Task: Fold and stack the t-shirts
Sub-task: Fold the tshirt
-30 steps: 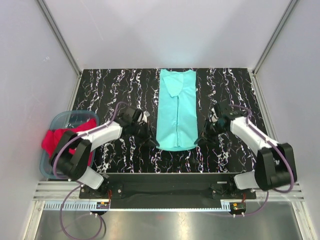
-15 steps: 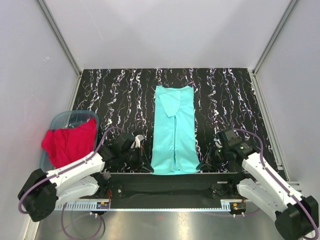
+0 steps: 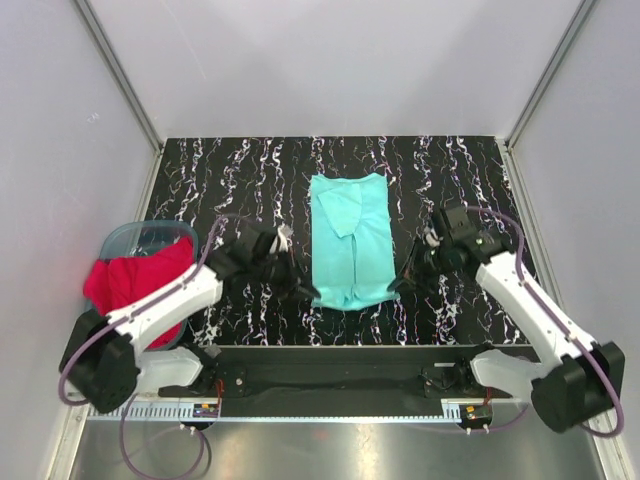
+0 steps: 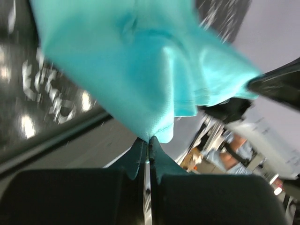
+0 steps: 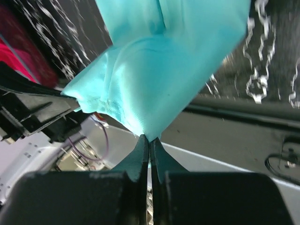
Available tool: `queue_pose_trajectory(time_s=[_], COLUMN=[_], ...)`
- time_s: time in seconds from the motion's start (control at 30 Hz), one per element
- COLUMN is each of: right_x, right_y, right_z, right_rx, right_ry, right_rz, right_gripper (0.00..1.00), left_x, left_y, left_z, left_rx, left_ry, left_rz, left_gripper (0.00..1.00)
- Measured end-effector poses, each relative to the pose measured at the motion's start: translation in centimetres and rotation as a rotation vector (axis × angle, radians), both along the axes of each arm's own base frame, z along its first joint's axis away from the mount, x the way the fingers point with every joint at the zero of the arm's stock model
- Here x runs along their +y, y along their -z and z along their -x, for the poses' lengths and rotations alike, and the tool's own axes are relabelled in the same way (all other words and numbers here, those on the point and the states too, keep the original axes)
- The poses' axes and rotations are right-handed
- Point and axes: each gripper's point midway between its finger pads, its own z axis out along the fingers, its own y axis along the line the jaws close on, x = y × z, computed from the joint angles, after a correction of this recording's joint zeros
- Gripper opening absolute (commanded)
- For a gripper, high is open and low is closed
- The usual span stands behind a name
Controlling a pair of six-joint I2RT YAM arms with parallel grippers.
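The mint-teal t-shirt (image 3: 350, 240) lies as a long narrow strip in the middle of the black marbled table, its near end lifted. My left gripper (image 3: 309, 293) is shut on the near left corner of that end, and the cloth (image 4: 140, 70) hangs from my shut fingertips. My right gripper (image 3: 396, 284) is shut on the near right corner, with the cloth (image 5: 164, 61) spread above the fingertips. The red t-shirt (image 3: 135, 285) lies bunched in the tub at the left, partly behind my left arm.
A translucent blue-grey plastic tub (image 3: 140, 238) stands at the table's left edge and holds the red shirt. White walls enclose the table (image 3: 230, 180) at the back and sides. A black rail with the arm bases runs along the near edge.
Both grippers pulled the teal shirt's near end toward the front edge, then lifted it and carried it back toward the far side; the visible strip is now shorter.
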Motion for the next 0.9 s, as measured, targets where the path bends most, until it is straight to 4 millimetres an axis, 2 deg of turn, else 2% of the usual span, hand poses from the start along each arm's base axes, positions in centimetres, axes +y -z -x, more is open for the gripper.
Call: queue_pose_trajectory(time_s=[0.2,0.3,0.4,0.57,0.67,0.9], right_x=[-0.1,-0.5,-1.0,-1.4,-1.4,-1.0], right_y=[-0.6,-0.2,0.3,1.3,2.2,4.3], right_z=[-6.5,-9.9,-12.9,-16.7,-18.6,-22.0], right_rx=[0.006,0.013,0.02,0.024,0.028,0.048], right_ry=[0.018,0.021,0.016,-0.002,-0.019,-0.056], right_rz=[-0.019,-0.023,-0.029,-0.045,-0.055,-0.077], right_gripper=[0.0,0.0,0.0,0.0,0.0,0.0], left_x=[-0.9,-1.8,-2.3,-2.4,-2.2,-1.3], left_y=[-3.7,-4.6,-3.8,-0.7,0.6,0.6], left_z=[-9.1,-13.0,-15.1,-17.3,-18.7,-22.2], left_rx=[-0.093,-0.12,-0.11,-0.038,-0.013,-0.026], left_ry=[-0.077,-0.071,-0.059,-0.049,-0.056,-0.091], left_rz=[0.029,0.039,0.036,0.007,-0.008,0.002], left_gripper=[0.0,0.0,0.0,0.0,0.0,0.0])
